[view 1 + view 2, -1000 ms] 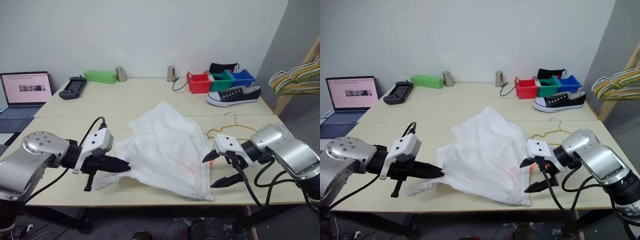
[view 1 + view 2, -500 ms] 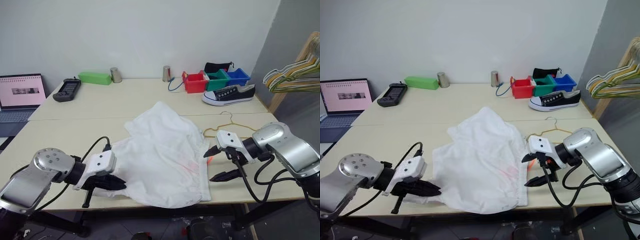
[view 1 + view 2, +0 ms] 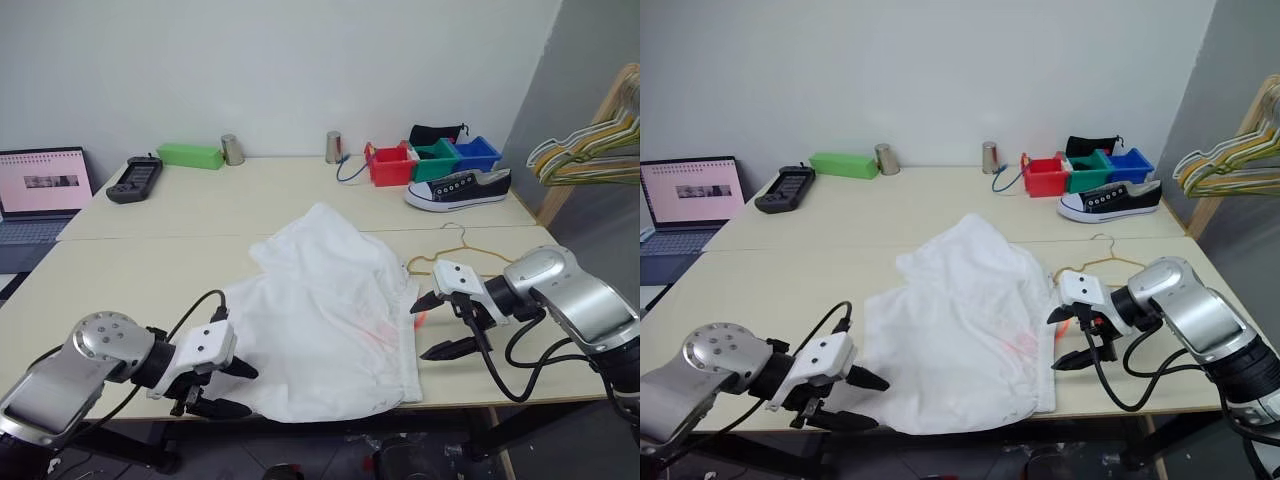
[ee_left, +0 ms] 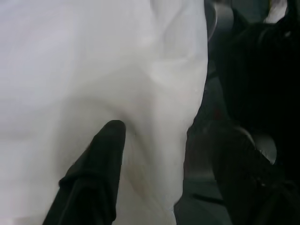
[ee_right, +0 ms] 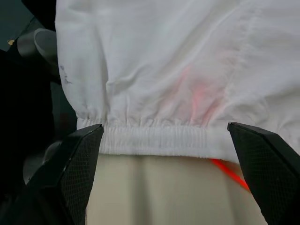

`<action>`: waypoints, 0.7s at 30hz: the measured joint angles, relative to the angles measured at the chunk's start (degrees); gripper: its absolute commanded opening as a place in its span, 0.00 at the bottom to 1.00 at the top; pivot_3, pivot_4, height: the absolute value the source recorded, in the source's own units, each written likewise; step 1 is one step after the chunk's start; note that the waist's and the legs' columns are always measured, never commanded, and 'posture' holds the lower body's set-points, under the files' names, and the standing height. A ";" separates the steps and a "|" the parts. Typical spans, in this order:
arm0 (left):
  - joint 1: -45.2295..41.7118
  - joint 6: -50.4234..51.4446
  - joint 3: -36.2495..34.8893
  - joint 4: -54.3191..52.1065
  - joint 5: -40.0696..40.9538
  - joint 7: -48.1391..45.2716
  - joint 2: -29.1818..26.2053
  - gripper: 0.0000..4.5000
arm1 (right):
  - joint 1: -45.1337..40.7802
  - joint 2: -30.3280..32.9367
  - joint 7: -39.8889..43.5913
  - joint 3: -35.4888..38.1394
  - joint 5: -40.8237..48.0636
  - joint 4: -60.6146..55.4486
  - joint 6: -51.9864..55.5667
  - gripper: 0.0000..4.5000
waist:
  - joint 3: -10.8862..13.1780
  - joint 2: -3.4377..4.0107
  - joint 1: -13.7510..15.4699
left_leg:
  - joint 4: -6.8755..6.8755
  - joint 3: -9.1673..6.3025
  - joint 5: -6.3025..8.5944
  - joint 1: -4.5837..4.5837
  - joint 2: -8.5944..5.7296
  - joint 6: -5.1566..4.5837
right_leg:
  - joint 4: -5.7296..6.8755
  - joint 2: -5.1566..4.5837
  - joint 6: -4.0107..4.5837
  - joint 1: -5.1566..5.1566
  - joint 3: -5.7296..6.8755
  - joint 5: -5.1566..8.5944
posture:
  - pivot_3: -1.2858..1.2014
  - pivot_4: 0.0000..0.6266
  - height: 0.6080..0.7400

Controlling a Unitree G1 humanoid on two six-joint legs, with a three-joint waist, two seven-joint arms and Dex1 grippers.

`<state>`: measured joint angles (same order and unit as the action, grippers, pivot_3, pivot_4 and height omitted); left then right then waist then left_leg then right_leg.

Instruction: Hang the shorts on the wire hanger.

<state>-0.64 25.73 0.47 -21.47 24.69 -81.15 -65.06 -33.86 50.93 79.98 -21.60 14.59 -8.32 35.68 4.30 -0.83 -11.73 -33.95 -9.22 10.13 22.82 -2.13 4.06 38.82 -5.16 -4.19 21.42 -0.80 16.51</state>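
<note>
L fingers [image 3: 228, 388] now spread, lower left of frame, off the shorts' [image 3: 330, 310] hem: cloth released, lies flat on bench [image 3: 150, 270], ready for regrip. R fingers [image 3: 436, 326] open wide beside elastic waistband, mid-right. Thin crinkled white fabric; gold wire hanger [image 3: 455, 258] behind.

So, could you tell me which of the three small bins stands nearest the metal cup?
The red bin, leftmost of the row, beside the green and blue ones.
</note>
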 measured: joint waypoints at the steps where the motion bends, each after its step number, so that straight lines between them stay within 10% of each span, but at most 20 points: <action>1: -0.36 0.31 -0.58 -0.51 0.51 -0.20 -0.23 0.86 | -0.43 -0.09 -0.01 0.00 -0.05 0.45 -0.06 1.00 | 0.01 0.02 0.00 | 0.00 0.01 0.00 0.00 0.00 0.00 | 0.00 0.00 0.00 0.00 -0.01 0.00 | 0.44 0.00 1.00; 8: -7.52 8.00 -3.01 -2.90 9.29 -0.20 -0.35 1.00 | -6.60 -2.49 -0.90 0.00 -4.15 13.18 -5.13 1.00 | 0.07 0.12 -0.18 | 0.00 0.01 -0.01 -0.03 -0.02 -0.02 | 0.01 0.01 -0.02 -0.05 0.01 -0.01 | 0.44 0.00 1.00; 13: -20.53 14.97 -3.52 0.80 12.59 13.40 11.59 1.00 | -17.36 -7.97 -8.87 0.44 -10.72 36.61 -15.15 1.00 | 0.06 0.17 -0.75 | -0.05 -0.01 -0.03 -0.17 -0.05 -0.04 | -0.04 0.02 -0.45 -0.35 0.03 -0.24 | 0.43 0.00 1.00; 21: -18.37 17.80 -2.17 -4.70 12.54 28.09 22.13 1.00 | -25.73 -11.49 -17.68 -0.05 -21.64 69.47 -32.78 1.00 | 0.03 0.17 -3.37 | -0.06 0.10 -0.05 -0.05 -0.07 -0.03 | -0.16 0.02 -0.47 -0.31 -0.11 -0.23 | 0.43 0.00 1.00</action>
<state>-19.02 43.53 -1.70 -26.17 37.23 -53.06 -42.92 -59.59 39.44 62.30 -21.65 -7.05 61.16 2.90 4.34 -0.66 -15.11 -34.01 -9.11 10.09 22.78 -2.20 4.03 38.66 -5.14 -4.66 21.11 -0.92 16.28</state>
